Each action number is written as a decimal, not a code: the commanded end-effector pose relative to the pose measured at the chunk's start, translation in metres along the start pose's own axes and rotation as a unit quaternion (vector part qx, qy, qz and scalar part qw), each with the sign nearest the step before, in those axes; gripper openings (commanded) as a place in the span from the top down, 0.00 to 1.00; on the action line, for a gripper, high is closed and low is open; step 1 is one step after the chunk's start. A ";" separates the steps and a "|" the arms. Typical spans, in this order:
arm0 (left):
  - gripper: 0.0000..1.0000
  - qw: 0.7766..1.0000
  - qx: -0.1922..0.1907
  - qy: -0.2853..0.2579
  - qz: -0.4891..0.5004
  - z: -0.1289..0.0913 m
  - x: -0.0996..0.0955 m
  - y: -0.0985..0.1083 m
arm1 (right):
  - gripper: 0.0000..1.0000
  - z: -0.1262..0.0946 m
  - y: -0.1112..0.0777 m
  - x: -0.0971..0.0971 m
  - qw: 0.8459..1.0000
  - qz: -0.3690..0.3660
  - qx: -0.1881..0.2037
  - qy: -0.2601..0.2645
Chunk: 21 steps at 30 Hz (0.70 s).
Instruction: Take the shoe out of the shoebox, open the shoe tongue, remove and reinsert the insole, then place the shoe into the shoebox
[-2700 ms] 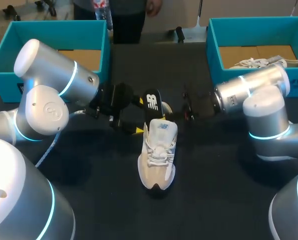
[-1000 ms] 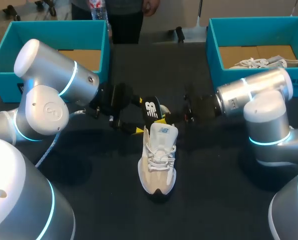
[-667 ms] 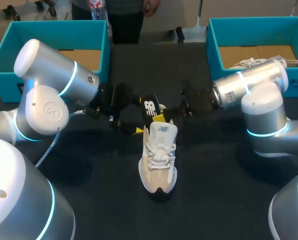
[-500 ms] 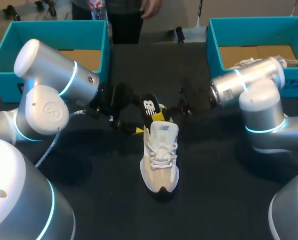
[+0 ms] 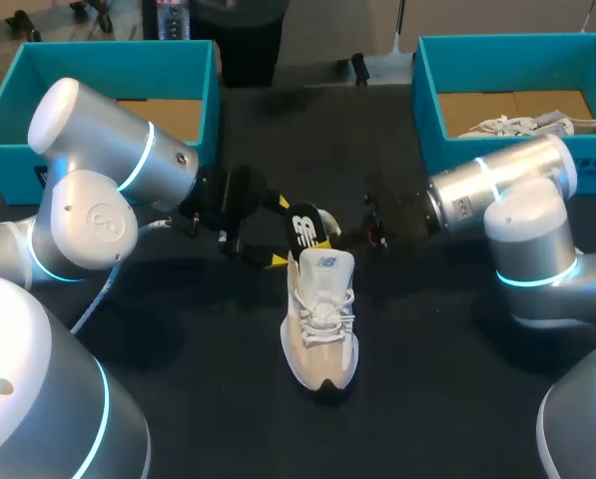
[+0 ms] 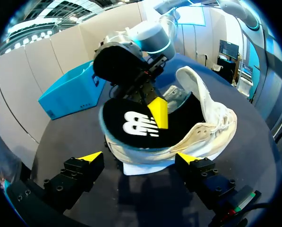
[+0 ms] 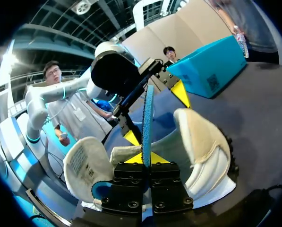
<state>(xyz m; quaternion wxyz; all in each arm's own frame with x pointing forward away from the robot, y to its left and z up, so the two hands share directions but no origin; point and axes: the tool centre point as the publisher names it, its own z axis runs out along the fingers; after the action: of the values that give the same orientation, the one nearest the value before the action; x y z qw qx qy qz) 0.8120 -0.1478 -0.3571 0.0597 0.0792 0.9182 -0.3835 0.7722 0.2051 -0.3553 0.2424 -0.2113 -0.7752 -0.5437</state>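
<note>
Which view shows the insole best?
The left wrist view: the insole faces the camera, logo side visible. The head view shows it small by the shoe; the right wrist view, only its thin edge in the right claw.

A plain black tabletop (image 5: 437,399) fills part of the view.

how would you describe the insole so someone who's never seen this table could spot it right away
On the dark table, find the pale laced shoe lying in the middle. At its heel end the insole stands on edge, pinched by the right gripper, jaws shut on it. It is the only flat black oval with a white logo.
</note>
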 end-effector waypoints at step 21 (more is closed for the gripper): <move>0.00 1.000 -0.001 0.000 0.000 0.001 0.000 0.000 | 0.74 -0.003 0.008 0.008 1.000 -0.011 0.001 -0.012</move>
<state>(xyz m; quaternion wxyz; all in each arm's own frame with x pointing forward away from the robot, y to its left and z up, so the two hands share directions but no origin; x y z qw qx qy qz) 0.8120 -0.1478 -0.3572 0.0597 0.0792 0.9182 -0.3835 0.7648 0.2054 -0.3501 0.2240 -0.2116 -0.7766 -0.5494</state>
